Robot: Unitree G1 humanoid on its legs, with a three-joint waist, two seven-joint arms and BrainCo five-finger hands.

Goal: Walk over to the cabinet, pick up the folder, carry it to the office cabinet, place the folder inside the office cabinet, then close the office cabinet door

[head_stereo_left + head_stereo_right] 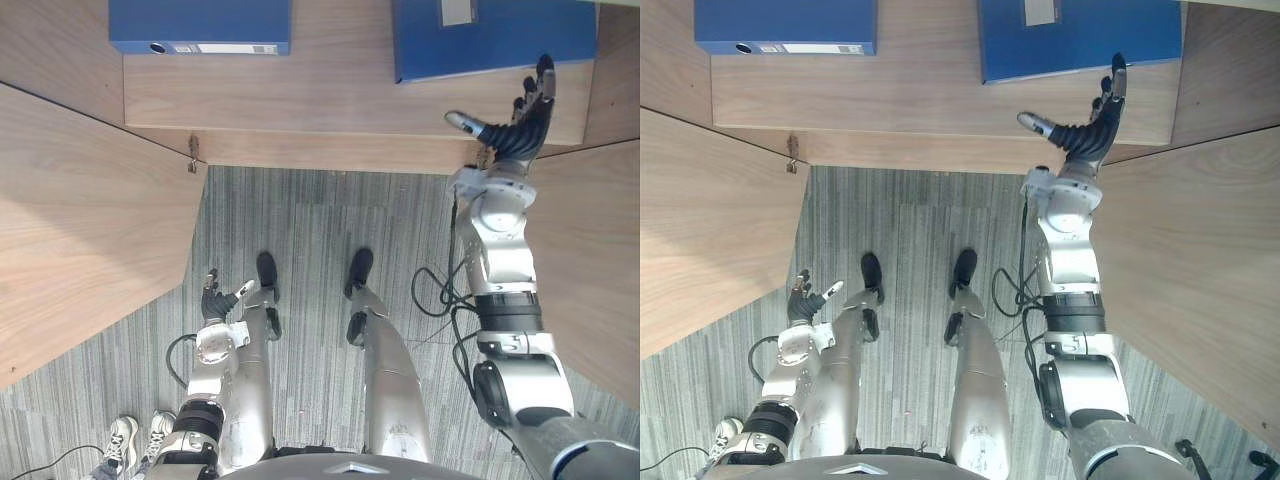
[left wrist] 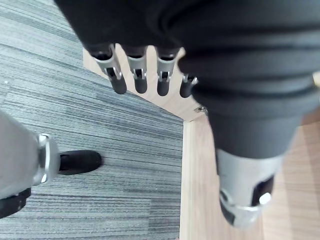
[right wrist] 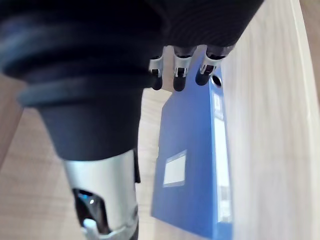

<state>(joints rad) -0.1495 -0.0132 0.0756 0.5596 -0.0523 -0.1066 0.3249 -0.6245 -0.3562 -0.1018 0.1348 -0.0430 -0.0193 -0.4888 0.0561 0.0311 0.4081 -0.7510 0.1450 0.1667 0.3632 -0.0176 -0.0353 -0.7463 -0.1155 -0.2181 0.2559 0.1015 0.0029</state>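
Wood cabinet [image 1: 330, 110] seen from above, w/ its left door [image 1: 90, 220] and right door [image 1: 595, 260] both swung open toward me. Contents of the shelf: 2 blue folders, both lying flat and well apart. The left folder [image 1: 200, 25] sits at the shelf's left end, its spine w/ a label strip facing me. The right folder [image 1: 495, 35] sits at the right end, w/ a pale label on its cover.

My right hand [image 1: 520, 125] is raised over the shelf, fingers straight and spread, thumb out to the side, holding nothing. Its fingertips reach the right folder's near edge, but I can't confirm contact. My left hand [image 1: 215, 300] hangs low over the grey striped carpet [image 1: 310, 220], fingers relaxed, empty.

1 pair of white sneakers [image 1: 135, 435], a person's, shows at lower left.
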